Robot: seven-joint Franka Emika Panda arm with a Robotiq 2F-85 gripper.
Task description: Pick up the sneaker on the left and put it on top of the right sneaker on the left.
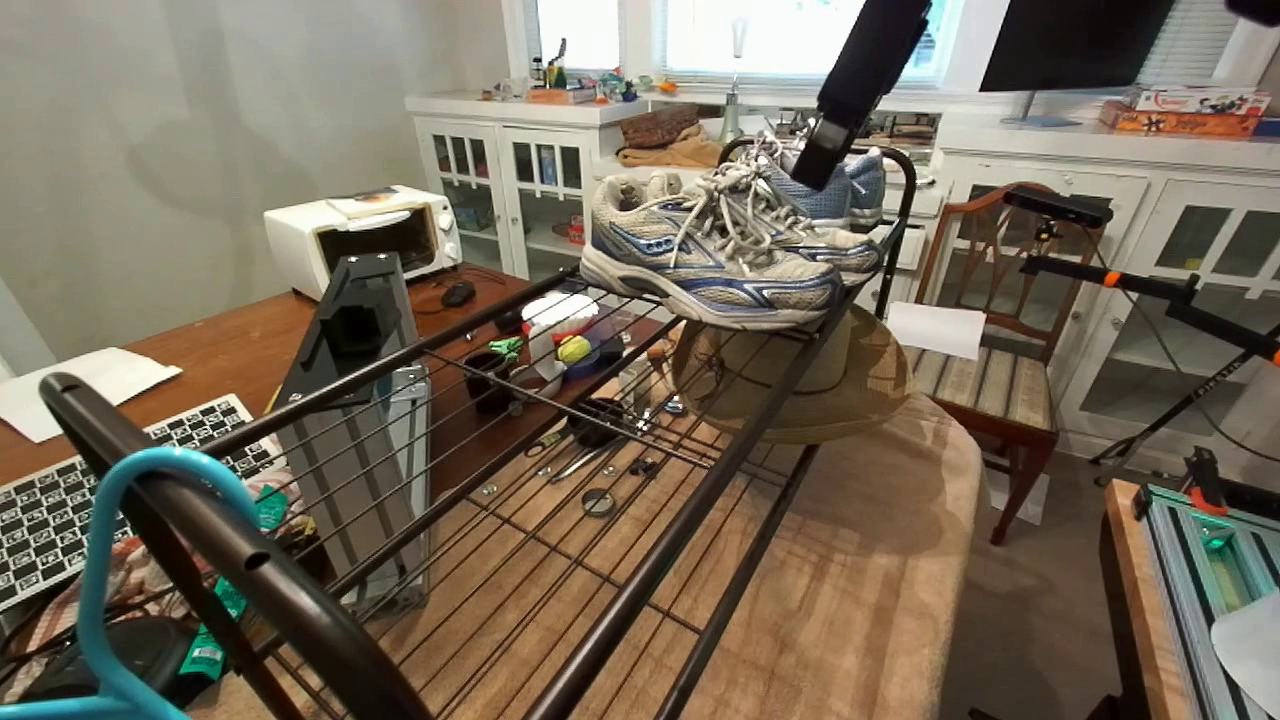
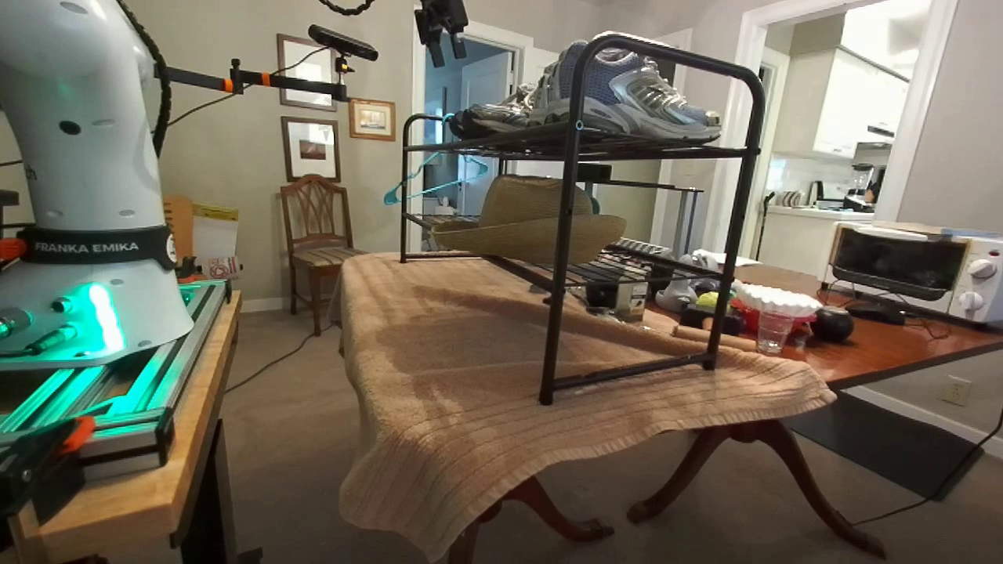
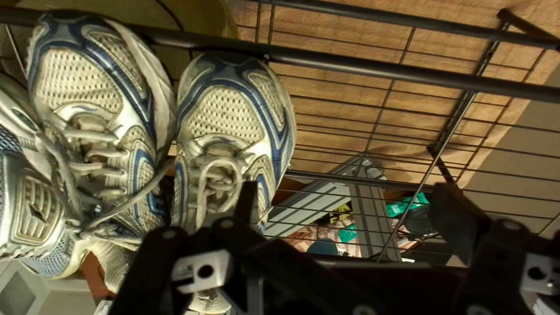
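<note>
Two grey-and-white sneakers with blue trim, the nearer [image 1: 790, 295] and the farther [image 1: 850, 252], stand side by side on the top shelf of a black wire rack [image 1: 640, 575]. In the wrist view one sneaker [image 3: 223, 113] is right of its mate [image 3: 78, 78], toes over the rail, laces loose. Another, silver-blue pair [image 2: 627, 94] sits at the rack's end. My gripper [image 3: 348, 190] hangs above the shelf, jaws wide apart, only bare wires showing between them. Its left finger [image 3: 248, 201] overlaps the right sneaker's side in view; contact cannot be told. An exterior view shows the gripper [image 2: 447, 56] high over the rack.
A straw hat [image 2: 533, 204] rests on the lower shelf, under the shoes. A blue hanger [image 1: 100, 580] hooks over the rack's end tube. A grey metal frame [image 3: 372, 210] and small clutter lie below the wires. The rack's end bars [image 2: 666, 51] rise above shelf level.
</note>
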